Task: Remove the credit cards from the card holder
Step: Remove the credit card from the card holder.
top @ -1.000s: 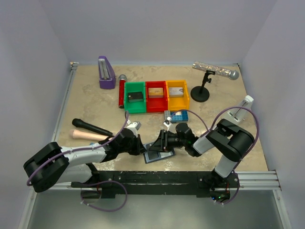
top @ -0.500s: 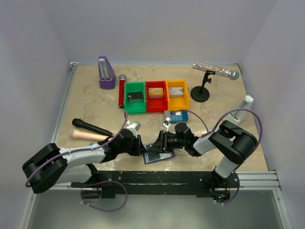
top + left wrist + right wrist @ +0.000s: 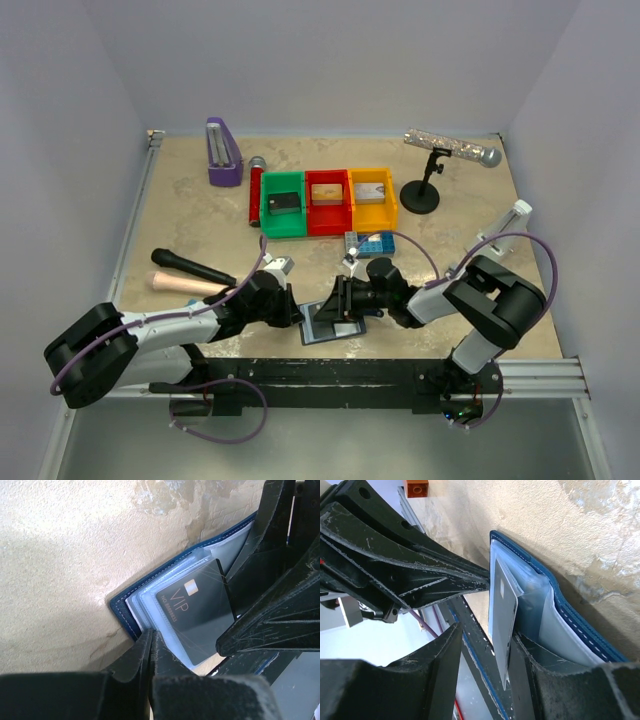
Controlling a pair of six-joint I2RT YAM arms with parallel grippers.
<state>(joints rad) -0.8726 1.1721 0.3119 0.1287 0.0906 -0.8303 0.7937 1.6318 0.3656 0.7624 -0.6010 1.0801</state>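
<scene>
The navy card holder (image 3: 322, 326) lies open near the table's front edge, its pale sleeves fanned out (image 3: 142, 600). A black credit card (image 3: 195, 612) marked VIP sticks partly out of a clear sleeve. My left gripper (image 3: 150, 634) is shut, its tips pinched on the edge of the holder's sleeves at the left corner (image 3: 298, 316). My right gripper (image 3: 487, 632) reaches in from the right (image 3: 338, 300) and stands open. The same card (image 3: 502, 620), seen edge-on, rises between its fingers against the right one; the left finger (image 3: 437, 665) stays apart.
Green (image 3: 283, 207), red (image 3: 327, 203) and yellow (image 3: 372, 198) bins stand mid-table, each holding a card. A blue studded plate (image 3: 372, 243) sits just behind the grippers. A black microphone (image 3: 192, 268) and a pale handle (image 3: 185, 285) lie left; a microphone stand (image 3: 422, 190) stands back right.
The left gripper stayed shut at the holder's edge. The right arm's elbow drifted slightly right and down. The card holder stayed where it was.
</scene>
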